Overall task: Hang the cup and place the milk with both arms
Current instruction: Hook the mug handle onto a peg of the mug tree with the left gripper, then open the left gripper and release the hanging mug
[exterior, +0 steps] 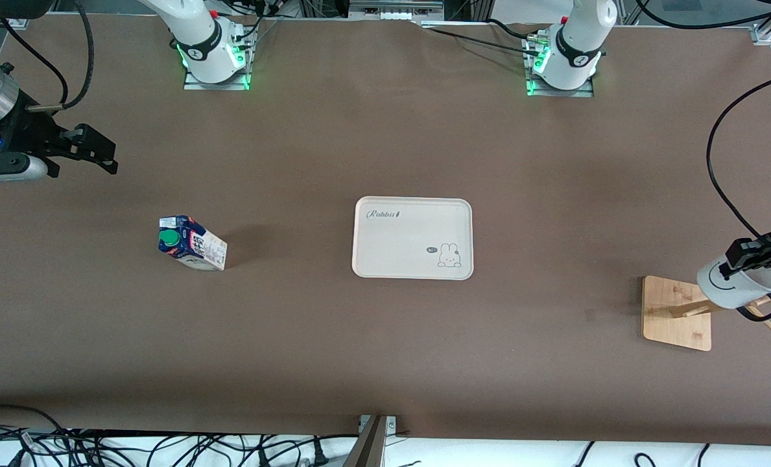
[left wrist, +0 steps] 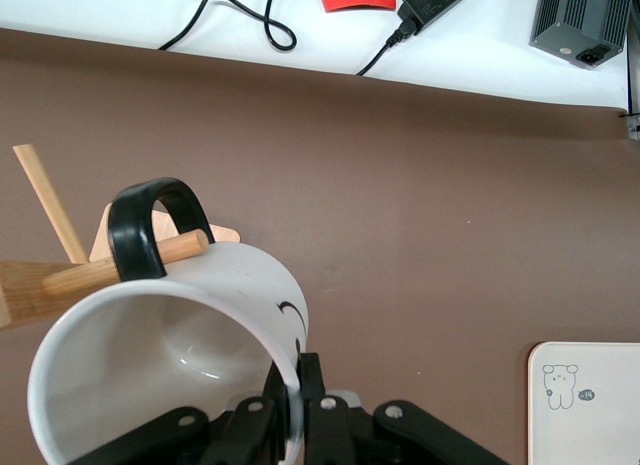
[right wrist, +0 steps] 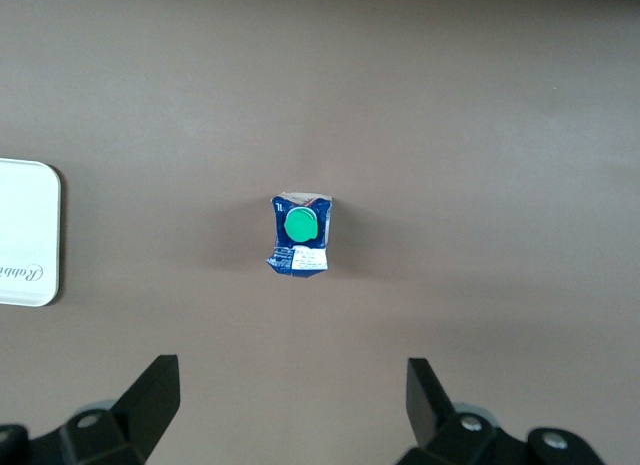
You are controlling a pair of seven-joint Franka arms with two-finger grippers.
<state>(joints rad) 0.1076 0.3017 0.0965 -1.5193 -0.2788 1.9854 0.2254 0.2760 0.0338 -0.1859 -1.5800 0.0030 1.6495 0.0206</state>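
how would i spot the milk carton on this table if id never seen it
Start at the pale tray in the middle of the brown table, then look toward the right arm's end. The milk stands alone there: a small blue-and-white carton with a round green cap.

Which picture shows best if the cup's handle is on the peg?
The left wrist view. It is close up: the cup, gripped at its rim by the left gripper, has its black handle looped around a peg. The front view shows cup and rack small at the table's edge. The right wrist view misses them.
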